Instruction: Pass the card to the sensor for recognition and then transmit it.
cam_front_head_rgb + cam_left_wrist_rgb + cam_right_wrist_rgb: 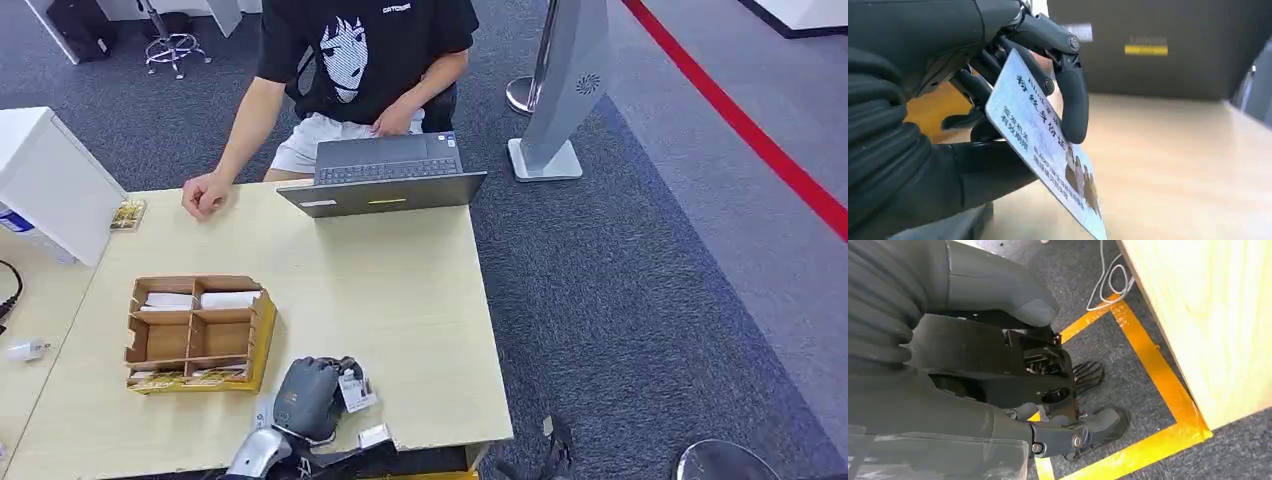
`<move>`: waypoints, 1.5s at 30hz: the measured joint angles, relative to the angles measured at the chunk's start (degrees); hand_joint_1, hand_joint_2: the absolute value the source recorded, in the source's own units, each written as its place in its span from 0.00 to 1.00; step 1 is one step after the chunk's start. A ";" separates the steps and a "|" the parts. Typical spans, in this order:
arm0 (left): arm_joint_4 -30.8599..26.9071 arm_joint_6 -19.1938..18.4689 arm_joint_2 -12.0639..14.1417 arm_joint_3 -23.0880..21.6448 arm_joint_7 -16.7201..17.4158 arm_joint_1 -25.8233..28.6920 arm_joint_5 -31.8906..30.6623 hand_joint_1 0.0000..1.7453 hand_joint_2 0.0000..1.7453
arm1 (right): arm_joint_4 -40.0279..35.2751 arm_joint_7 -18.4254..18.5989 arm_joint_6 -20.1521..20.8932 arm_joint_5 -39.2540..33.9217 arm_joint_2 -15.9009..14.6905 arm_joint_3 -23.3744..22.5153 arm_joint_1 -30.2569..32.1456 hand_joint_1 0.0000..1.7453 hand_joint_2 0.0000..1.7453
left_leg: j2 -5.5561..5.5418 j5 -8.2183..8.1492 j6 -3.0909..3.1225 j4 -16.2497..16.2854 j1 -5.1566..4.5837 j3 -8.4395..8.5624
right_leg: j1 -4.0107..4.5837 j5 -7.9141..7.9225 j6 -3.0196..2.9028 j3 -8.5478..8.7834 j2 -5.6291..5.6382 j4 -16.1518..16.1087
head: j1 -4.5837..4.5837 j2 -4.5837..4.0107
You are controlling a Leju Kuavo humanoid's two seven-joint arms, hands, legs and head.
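Left hand (312, 395), bottom centre of head frame, pinches card (1045, 150) between thumb and fingers; shallow edge grip risks slip during transfer; right hand (998, 375) open, empty.

Office: laptop (385, 175), carpet (640, 300), desk (400, 300)

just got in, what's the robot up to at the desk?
The left robot hand holds a card over the near edge of the table, beside a wooden organizer. The right robot hand hangs beside the table over the floor, holding nothing. A person sits across the table at a laptop.
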 joint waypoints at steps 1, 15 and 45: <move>-2.01 0.00 0.53 -0.13 0.06 0.25 0.20 1.00 1.00 | 0.00 -0.13 0.00 -0.13 -0.07 -0.20 0.08 0.00 1.00 | 0.01 0.00 0.00 0.00 0.00 0.00 | 0.00 0.00 0.00 0.00 0.00 0.00 | -0.02 0.00; -21.53 1.99 7.46 -0.61 -1.27 3.48 1.44 1.00 1.00 | -0.09 -7.61 -0.11 -6.30 -1.53 -6.61 1.63 0.00 1.00 | 0.01 0.00 0.00 -0.01 0.00 -0.01 | 0.00 0.00 0.00 0.00 0.00 0.00 | 0.00 0.00; -33.22 -12.55 25.87 -4.88 29.11 20.42 -11.36 1.00 1.00 | -1.70 -37.23 13.22 -1.44 -1.90 -17.21 13.95 0.00 1.00 | -0.24 -0.47 -0.24 -0.13 0.09 0.05 | 0.08 -0.62 -0.18 0.07 -0.21 0.01 | -0.07 0.00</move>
